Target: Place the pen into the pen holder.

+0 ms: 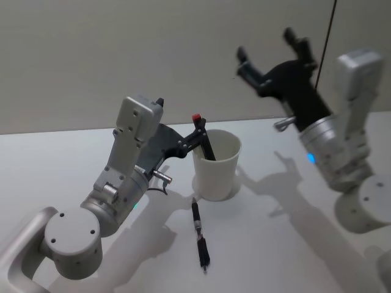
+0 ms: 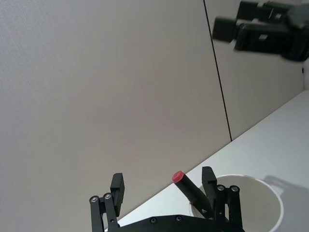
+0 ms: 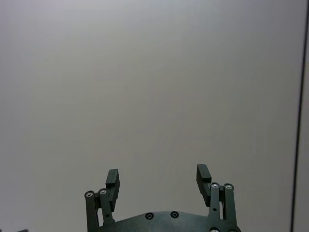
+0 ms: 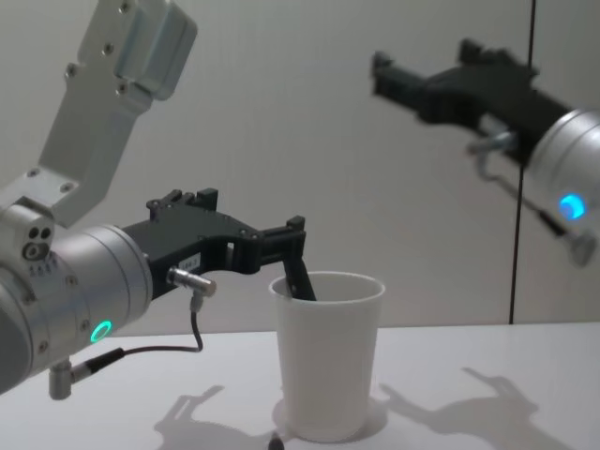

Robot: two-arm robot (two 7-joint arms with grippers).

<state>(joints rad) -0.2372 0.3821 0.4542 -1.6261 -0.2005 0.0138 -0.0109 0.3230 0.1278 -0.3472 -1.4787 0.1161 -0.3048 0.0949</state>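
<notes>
The pen (image 1: 206,145), black with a red end cap, stands slanted inside the pen holder (image 1: 217,174), a white paper cup, and leans on its near-left rim with the cap sticking out above. My left gripper (image 1: 197,131) is open at that rim. In the left wrist view the pen (image 2: 189,187) rises between the spread fingers, close to one finger (image 2: 208,180), above the cup (image 2: 270,193). From the chest, the left gripper (image 4: 291,239) reaches the rim of the cup (image 4: 328,375). My right gripper (image 1: 269,52) hangs open, high at the back right.
A second black pen (image 1: 200,235) lies on the white table (image 1: 275,244) just in front of the cup. A grey wall stands behind the table. My right arm's base (image 1: 366,207) sits at the right edge.
</notes>
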